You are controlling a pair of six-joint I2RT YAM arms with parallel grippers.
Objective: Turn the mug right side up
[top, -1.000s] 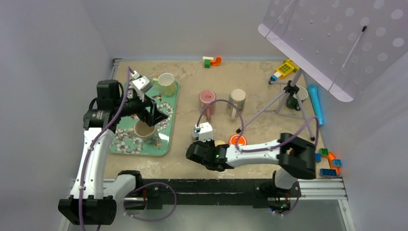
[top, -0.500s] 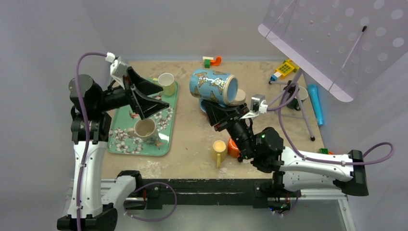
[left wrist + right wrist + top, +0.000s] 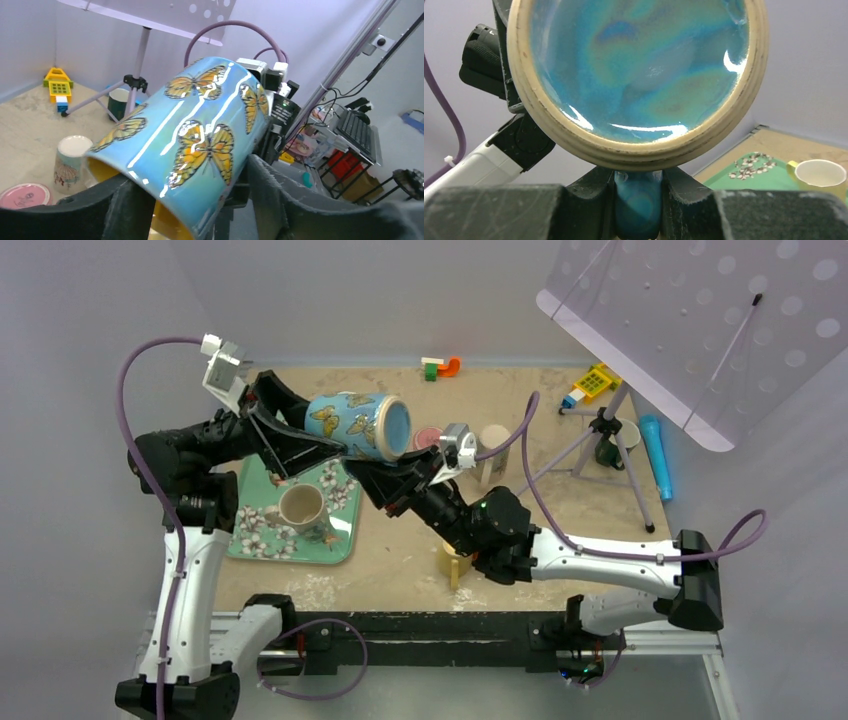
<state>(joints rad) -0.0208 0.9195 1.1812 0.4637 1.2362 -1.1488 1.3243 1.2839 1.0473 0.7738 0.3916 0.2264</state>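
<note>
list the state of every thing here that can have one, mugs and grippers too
blue butterfly-print ceramic mug: off the table, on its side, base toward the right arm
right gripper: shut on the mug's handle
left gripper: jaws either side of the mug's open end, grip unclear
beige mug on the green floral tray: upright
pink mug: upside down
dark green mug under the stand: upright
</note>
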